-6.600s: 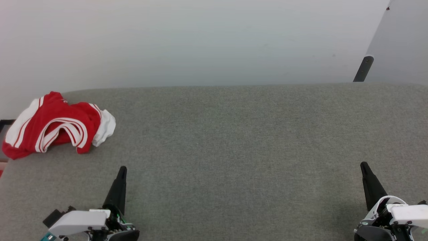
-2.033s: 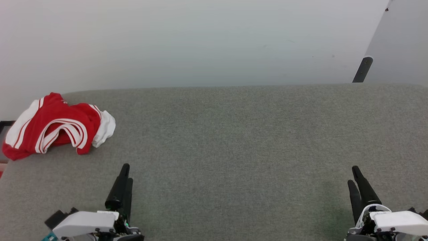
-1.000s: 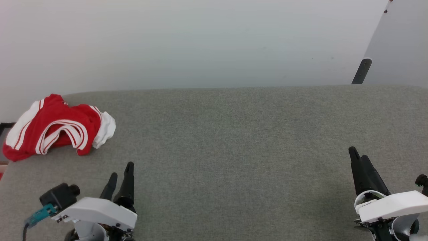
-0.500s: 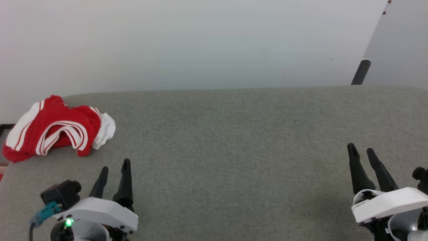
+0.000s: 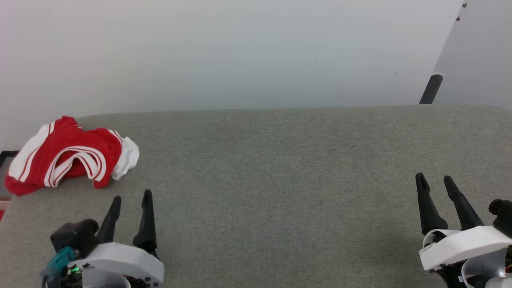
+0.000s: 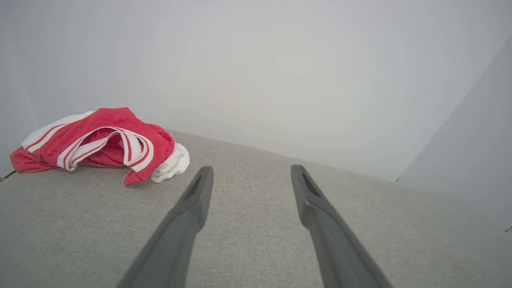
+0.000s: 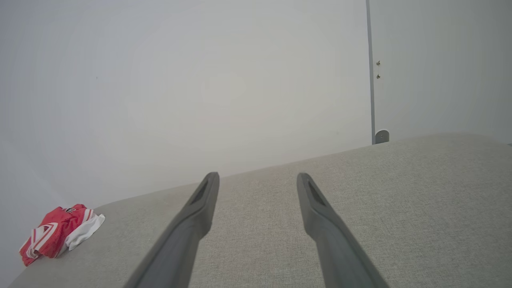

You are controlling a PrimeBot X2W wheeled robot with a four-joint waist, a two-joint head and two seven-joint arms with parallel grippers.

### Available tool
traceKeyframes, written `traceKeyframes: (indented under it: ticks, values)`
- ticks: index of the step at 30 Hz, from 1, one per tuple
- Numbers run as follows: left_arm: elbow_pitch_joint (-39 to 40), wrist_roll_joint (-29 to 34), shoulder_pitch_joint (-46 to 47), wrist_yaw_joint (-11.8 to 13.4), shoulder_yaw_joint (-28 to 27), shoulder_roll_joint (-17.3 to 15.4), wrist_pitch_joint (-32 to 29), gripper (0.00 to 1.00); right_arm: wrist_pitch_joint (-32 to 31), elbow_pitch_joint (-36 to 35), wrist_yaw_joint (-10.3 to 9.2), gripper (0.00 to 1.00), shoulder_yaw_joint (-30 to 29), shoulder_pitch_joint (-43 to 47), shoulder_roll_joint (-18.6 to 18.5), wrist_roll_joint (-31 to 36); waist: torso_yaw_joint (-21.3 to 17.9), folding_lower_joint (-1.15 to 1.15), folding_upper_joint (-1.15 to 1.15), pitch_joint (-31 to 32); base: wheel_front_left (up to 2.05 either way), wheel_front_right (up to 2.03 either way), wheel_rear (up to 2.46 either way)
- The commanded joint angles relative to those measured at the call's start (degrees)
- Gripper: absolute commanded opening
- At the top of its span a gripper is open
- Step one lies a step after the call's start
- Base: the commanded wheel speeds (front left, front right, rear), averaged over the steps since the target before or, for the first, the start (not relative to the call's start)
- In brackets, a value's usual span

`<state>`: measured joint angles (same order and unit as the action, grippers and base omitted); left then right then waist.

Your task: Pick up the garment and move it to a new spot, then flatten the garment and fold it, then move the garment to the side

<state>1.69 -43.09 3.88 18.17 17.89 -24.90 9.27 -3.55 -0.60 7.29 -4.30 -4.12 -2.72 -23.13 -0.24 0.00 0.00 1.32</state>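
Grey fabric surface [image 5: 280,180], pale wall [image 5: 220,52] behind, dark post [image 5: 431,89]

The left gripper [image 6: 251,173] stood with fingers spread, holding nothing, above the grey fabric surface [image 6: 60,224]. The garment [image 6: 100,142] lay crumpled at ten o'clock, clear of both fingers.

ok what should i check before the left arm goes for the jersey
1. Left gripper open: ok, fingers spread with nothing between them.
2. Right gripper open: ok, fingers spread, holding nothing.
3. Red jersey located: ok, crumpled at the far left of the grey fabric surface, ahead and to the left of the left gripper.
4. Contact with the jersey: not ok, both grippers sit apart from it, the left one much nearer.
5. Jersey fully on the surface: cannot tell, its left side lies right at the surface's edge.
6. Clean grasp point: cannot tell, the cloth is bunched, with a loop of striped trim on top.
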Motion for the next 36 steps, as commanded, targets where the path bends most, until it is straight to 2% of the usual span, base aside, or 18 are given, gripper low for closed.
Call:
traceKeyframes:
  ticks: [1,7,16,30,36]
  values:
    - [1.01,1.53,-0.12,0.68,0.32,-1.00,0.68,1.00,0.17,-1.11,0.22,1.00,0.07,-0.17,-0.19,2.06,-0.05,0.00,0.00,0.08,0.00,0.00,0.00]
    - [1.97,3.47,-1.21,1.59,0.56,-2.12,1.50,1.00,0.17,-2.15,0.24,1.00,0.03,0.22,-0.19,5.61,-0.16,0.00,0.00,0.27,0.00,0.00,0.00]
    - [3.40,5.35,-2.92,1.19,-0.75,-3.13,2.65,1.00,0.17,-3.67,0.26,1.00,-0.05,0.87,-0.19,10.51,-0.31,0.00,0.00,0.61,0.00,0.00,0.00]
    - [2.76,10.64,-5.46,-0.57,-2.77,-3.44,4.25,1.00,0.45,-5.24,0.26,1.00,-0.72,1.96,-0.20,17.54,-0.25,0.00,0.00,1.59,0.00,0.00,0.00]
    - [2.21,12.55,-6.50,-2.09,-3.37,-3.08,4.87,1.00,0.70,-5.62,0.27,1.00,-1.44,2.59,-0.21,20.71,-0.07,0.00,0.00,2.33,0.00,0.00,0.00]
